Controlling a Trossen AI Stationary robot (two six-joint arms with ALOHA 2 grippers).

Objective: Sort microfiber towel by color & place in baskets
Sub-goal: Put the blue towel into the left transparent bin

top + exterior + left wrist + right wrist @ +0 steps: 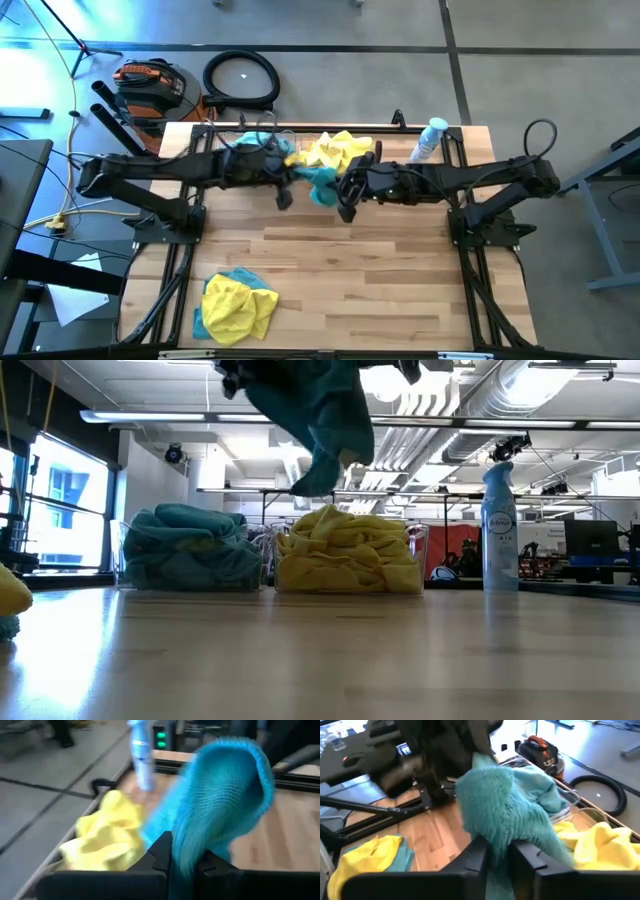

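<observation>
1. Both of my grippers meet at the table's middle rear, each closed on the same teal microfiber towel [322, 181]: left gripper [182, 862] pinches one fold between its dark fingers, right gripper [497, 855] clamps another part.
2. Towel position: hanging in the air between the two arms, above and just in front of the baskets, clear of the tabletop.
3. Left clear plastic rectangular basket [125, 565], at the rear edge, holds teal towels [185, 545].
4. Right clear basket [418, 550], beside it, holds yellow towels [348, 550].
5. Pale blue-and-white spray bottle [499, 525] stands upright near the yellow basket.
6. Unsorted heap of yellow and teal towels [238, 305] lies at the front left of the light wooden table [380, 280].
</observation>
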